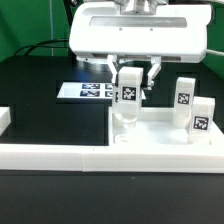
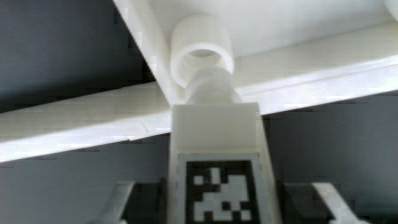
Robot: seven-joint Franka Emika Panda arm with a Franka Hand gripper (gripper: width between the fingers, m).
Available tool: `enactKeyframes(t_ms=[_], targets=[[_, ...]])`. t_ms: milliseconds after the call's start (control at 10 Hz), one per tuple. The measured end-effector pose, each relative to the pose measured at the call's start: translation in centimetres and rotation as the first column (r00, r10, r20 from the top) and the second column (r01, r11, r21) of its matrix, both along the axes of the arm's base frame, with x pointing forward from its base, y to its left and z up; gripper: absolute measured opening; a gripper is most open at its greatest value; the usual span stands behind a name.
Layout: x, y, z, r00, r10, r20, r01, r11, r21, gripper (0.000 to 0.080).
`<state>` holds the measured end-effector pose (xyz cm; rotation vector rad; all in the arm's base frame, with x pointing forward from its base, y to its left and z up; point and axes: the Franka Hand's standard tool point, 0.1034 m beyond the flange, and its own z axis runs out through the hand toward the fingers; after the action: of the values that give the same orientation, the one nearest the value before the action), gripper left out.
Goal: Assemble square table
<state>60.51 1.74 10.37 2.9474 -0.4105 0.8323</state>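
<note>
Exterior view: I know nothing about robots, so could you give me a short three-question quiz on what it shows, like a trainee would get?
1. True or false: the gripper is empty.
2. How many free legs stand on the exterior view's right, away from the gripper? A) none B) two C) four
3. Fill in: the tagged strip lying flat behind the table slab is the ___ board.

Key
1. False: it is shut on a held leg.
2. B: the second one is at.
3. Marker: it is the marker board.
</note>
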Motion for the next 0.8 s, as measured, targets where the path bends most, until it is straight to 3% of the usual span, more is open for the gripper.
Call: enactKeyframes(t_ms=[400, 800], targets=[[-0.5, -0.4, -1.5, 1.0, 0.0, -0.018, -0.001, 1.0, -0.016, 0.029], [0.3, -0.6, -2.0, 1.0, 0.015, -0.017, -0.016, 0.999, -0.033, 0.029]])
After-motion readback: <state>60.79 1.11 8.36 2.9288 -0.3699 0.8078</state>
